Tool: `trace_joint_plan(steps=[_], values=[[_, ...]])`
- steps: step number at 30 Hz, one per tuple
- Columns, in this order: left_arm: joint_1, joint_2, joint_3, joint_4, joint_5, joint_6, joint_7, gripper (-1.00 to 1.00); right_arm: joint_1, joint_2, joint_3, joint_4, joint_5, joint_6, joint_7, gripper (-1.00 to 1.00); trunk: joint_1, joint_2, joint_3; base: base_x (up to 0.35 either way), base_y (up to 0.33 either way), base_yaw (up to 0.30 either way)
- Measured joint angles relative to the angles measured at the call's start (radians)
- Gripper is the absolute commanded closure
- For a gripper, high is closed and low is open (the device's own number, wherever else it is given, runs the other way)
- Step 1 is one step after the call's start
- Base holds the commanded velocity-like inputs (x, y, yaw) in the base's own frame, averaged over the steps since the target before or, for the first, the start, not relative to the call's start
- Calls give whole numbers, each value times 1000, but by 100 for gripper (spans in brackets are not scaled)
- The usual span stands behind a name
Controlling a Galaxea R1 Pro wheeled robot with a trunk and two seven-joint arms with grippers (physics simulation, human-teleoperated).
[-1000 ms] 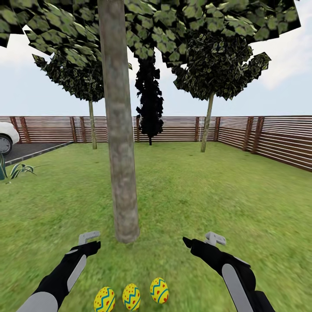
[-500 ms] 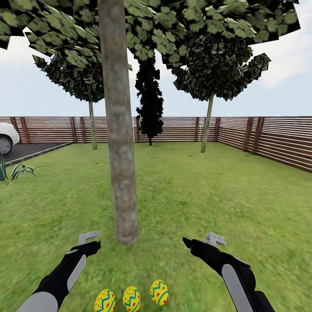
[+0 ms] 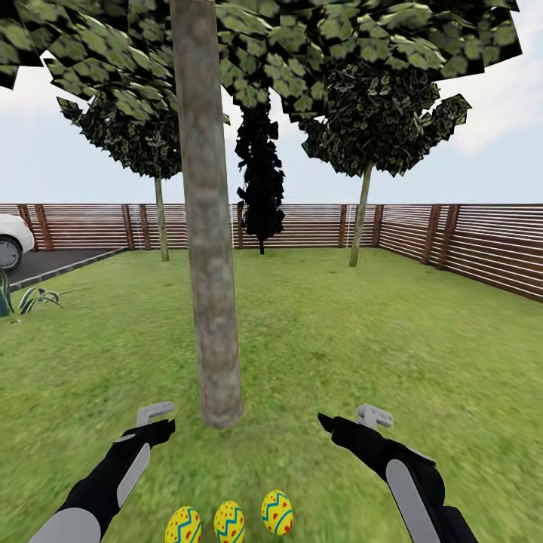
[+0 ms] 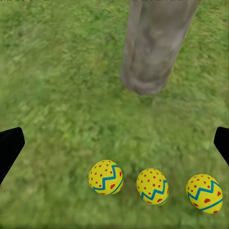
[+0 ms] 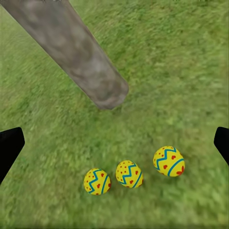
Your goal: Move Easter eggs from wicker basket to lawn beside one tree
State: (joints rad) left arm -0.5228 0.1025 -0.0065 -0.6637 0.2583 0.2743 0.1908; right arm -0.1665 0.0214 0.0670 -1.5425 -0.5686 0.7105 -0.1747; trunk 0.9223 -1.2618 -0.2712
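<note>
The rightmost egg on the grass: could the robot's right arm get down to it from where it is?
Probably yes. The rightmost egg lies on open lawn near the right gripper, whose jaws are open and empty, with nothing between them.

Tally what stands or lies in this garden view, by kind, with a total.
Eggs on the grass: 3
Trees: 4
Spiky plants: 1
Cars: 1
Total: 9

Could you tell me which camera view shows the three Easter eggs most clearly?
The left wrist view: all three Easter eggs lie whole and large on the lawn near the tree. The right wrist view shows them smaller; the head view has them small at its bottom edge, two partly cut off.
</note>
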Motion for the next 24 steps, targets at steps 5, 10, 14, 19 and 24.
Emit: trace_joint_plan(steps=[5,10,14,19,24], values=[[0,0,0,2,-1,0,0,-100,0,0,0,0,0,0,-1,-100,-19,35,16,0,0,0],[0,0,0,5,-1,0,0,-100,0,0,0,0,0,0,-1,-100,-38,70,31,0,0,0],[0,0,0,6,-1,0,0,-100,0,0,0,8,0,0,-1,-100,-54,98,44,0,0,0],[0,0,0,6,-1,0,0,-100,0,0,0,17,-1,0,1,-100,-73,133,60,0,0,0],[0,0,0,6,-1,0,0,-100,0,0,0,18,-1,0,0,-100,-92,168,75,0,0,0]])
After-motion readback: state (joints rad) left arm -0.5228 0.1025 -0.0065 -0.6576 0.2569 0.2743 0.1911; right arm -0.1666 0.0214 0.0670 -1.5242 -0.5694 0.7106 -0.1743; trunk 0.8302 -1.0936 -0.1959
